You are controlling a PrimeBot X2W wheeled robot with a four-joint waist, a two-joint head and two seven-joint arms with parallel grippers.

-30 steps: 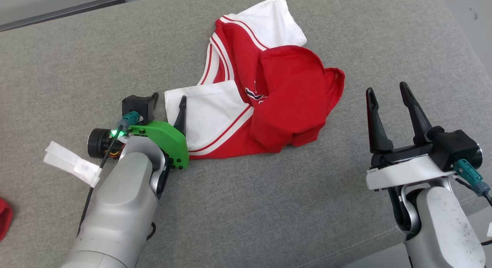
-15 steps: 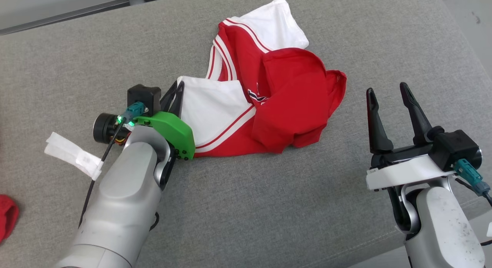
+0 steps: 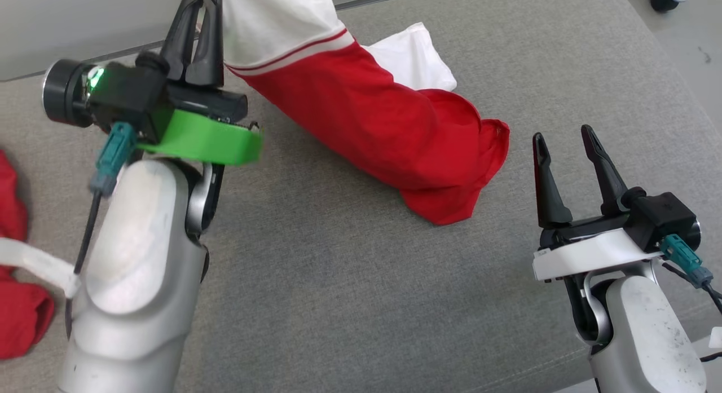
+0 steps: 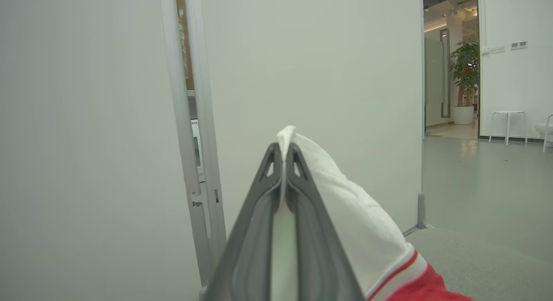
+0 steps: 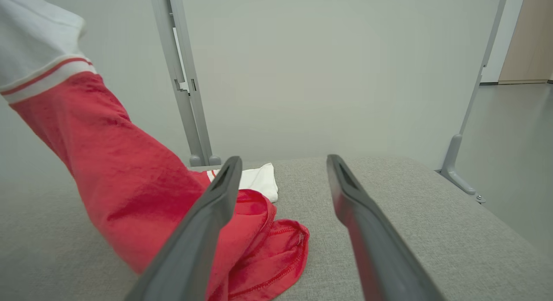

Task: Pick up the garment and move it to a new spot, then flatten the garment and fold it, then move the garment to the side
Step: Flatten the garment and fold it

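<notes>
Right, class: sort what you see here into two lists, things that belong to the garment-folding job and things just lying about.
Job:
red and white garment
left gripper, shut on its white part
right gripper, open

Lying about:
another red cloth at the left edge
potted plant
white stool

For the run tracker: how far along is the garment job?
Done: grasp; left gripper is shut on the garment at its white sleeve. In hand: the lift; sleeve end raised, red end resting on the grey cushion. To do: relocating, flattening, folding, moving aside; right gripper open, empty.
</notes>
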